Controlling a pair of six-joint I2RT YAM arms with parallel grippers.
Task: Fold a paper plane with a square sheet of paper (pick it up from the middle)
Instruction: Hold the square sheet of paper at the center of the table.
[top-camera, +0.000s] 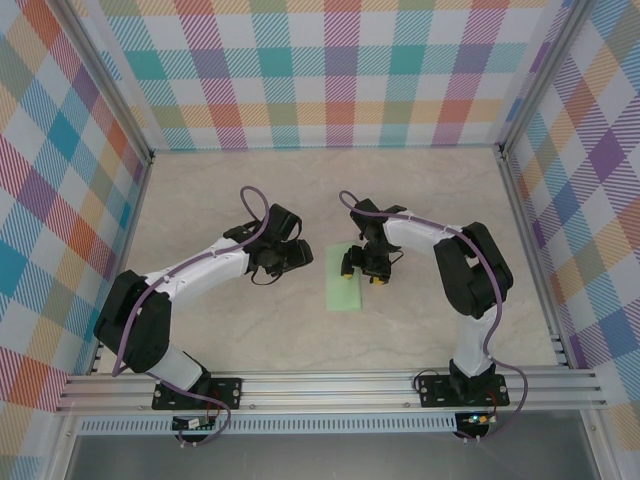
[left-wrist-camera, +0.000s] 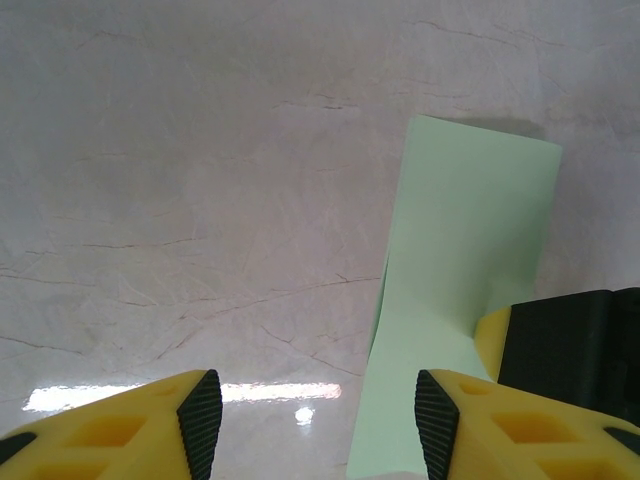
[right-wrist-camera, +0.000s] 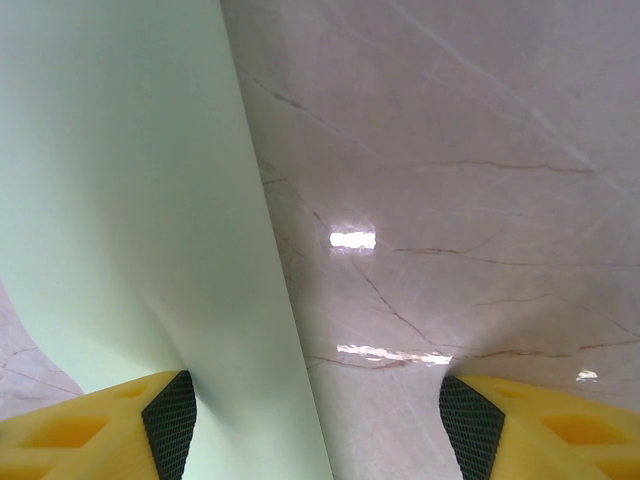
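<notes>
Between the two arms, the square sheet of paper (top-camera: 345, 288) lies on the bench (top-camera: 230, 190) as a narrow pale-green strip (apparently doubled over). Both pairs of jaws stand wide open and clamp nothing; a right fingertip (left-wrist-camera: 555, 345) rests on the sheet. Thin and light, the sheet will likely flex, slide on the glossy surface and crease easily, so a gentle pinch at its middle seems best.

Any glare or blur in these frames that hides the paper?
Top external: even light, paper sharp. Left wrist: lamp glare on the table, off the paper. Right wrist: more glare patches on the table; paper free of glare.
</notes>
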